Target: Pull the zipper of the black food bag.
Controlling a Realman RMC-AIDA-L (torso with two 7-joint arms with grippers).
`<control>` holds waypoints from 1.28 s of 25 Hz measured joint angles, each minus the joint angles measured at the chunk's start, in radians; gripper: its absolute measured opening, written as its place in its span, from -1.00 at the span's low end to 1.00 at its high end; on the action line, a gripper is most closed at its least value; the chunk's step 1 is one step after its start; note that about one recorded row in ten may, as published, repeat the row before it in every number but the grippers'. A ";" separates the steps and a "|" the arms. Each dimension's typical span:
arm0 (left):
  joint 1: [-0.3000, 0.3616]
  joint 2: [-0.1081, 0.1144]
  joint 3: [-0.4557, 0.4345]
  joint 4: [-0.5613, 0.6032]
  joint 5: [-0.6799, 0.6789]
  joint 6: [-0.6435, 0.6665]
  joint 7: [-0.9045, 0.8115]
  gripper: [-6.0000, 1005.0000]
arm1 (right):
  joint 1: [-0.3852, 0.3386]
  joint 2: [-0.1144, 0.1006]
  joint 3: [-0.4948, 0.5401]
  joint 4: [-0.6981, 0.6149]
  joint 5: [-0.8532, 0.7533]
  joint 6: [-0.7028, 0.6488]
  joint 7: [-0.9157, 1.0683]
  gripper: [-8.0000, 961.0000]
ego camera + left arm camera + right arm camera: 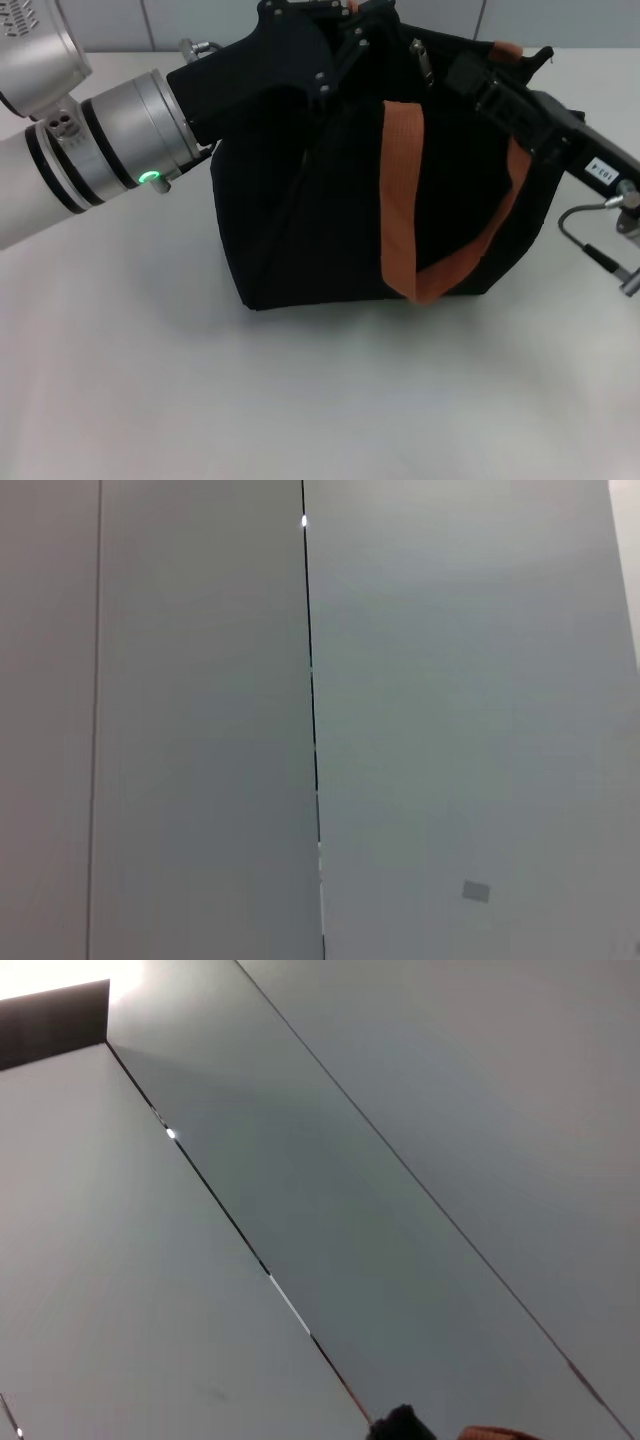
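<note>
The black food bag (300,220) stands in the middle of the table in the head view, with an orange-brown strap handle (400,190) hanging down its front. A small silver zipper pull (421,57) shows at the bag's top right. My left gripper (335,45) reaches in from the left and rests at the bag's top, black against the black fabric. My right gripper (475,72) comes in from the right at the bag's upper right corner, close to the zipper pull. A sliver of the bag (400,1426) and strap (500,1433) shows in the right wrist view.
The bag sits on a pale grey table (300,400) with a panelled wall behind it. The left wrist view shows only wall panels (450,730). A cable loop (590,235) hangs from my right arm beside the bag.
</note>
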 joint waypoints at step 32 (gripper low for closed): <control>-0.007 0.000 0.019 -0.002 -0.011 -0.010 0.002 -0.80 | 0.056 0.002 -0.109 -0.068 -0.003 0.034 -0.035 -0.02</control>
